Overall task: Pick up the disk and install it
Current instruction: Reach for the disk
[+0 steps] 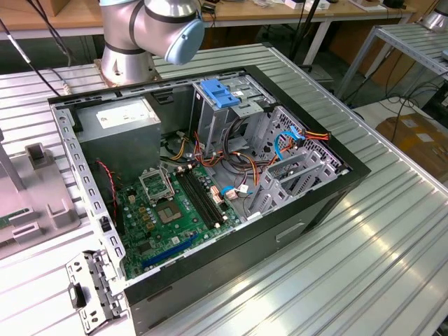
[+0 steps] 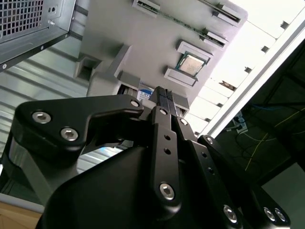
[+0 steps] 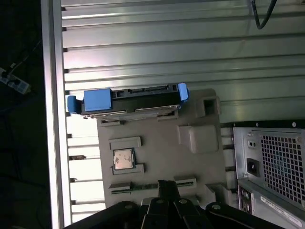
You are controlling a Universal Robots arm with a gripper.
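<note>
A ribbed aluminium tabletop [image 1: 336,252] fronts a wooden bench [image 1: 245,15]; cardboard box [image 1: 413,136] on floor.

On the counter [image 1: 392,231], a tray [image 3: 162,143] lies just beside the computer case [image 1: 315,210], on the exterior view's left of it, carrying the disk [image 3: 128,100] at one end and a chip [image 3: 123,159] mid-tray.

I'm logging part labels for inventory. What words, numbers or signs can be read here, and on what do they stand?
No text can be read as it stands.
White sticker on the power supply: print too small to read.
Disk: seen edge-on, no legible print.
Chip: markings too faint to read.
</note>
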